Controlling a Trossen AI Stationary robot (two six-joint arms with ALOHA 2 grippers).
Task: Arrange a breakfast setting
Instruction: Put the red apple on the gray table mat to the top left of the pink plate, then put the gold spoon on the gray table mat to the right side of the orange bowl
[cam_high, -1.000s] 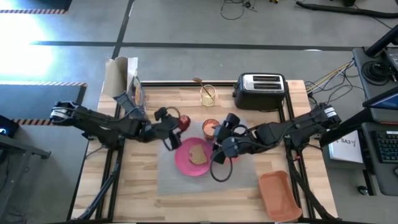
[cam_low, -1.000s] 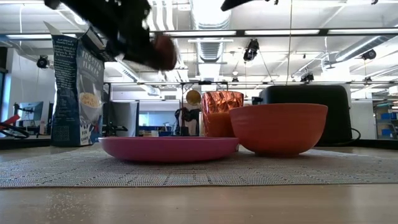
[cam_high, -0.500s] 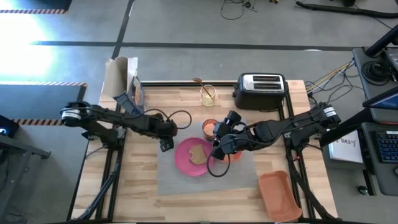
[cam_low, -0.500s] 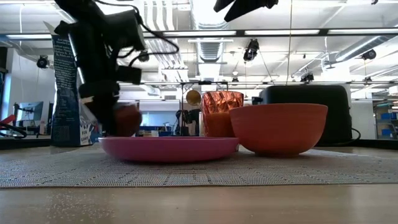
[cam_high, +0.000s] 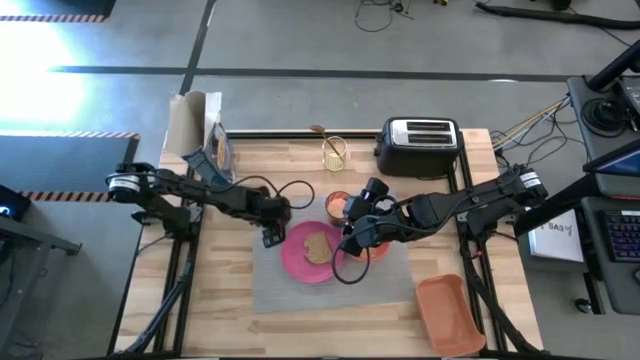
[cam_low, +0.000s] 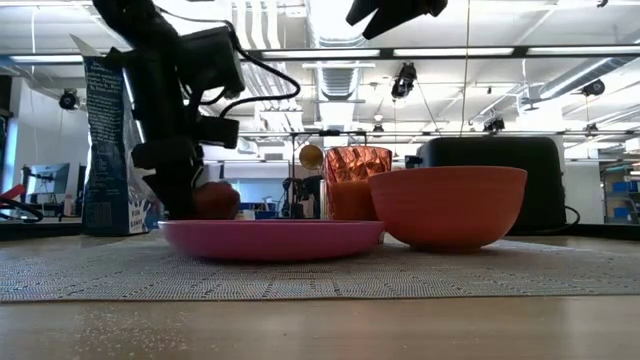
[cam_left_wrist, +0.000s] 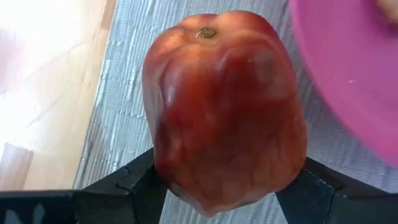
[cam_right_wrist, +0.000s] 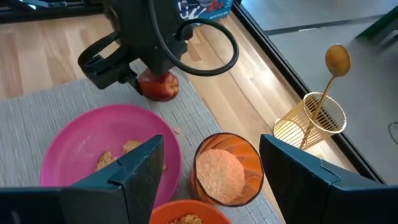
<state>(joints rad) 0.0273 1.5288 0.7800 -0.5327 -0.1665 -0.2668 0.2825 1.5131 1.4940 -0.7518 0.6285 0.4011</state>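
— What's changed since a second ago?
— Your left gripper (cam_left_wrist: 217, 186) has carried the red apple (cam_left_wrist: 224, 109) down onto the grey placemat (cam_left_wrist: 124, 118), beside the pink plate (cam_left_wrist: 348, 68).
— Grip?
— Pinching its sides; it's firm, smooth, rolls easily. Your right gripper (cam_right_wrist: 211, 171) hovers spread, empty.

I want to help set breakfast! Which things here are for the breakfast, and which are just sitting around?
For breakfast: grey placemat, pink plate, toast, orange bowl, orange cup, red apple in the left pincer.

Just sitting around: toaster, orange tray, cereal box, wire holder.
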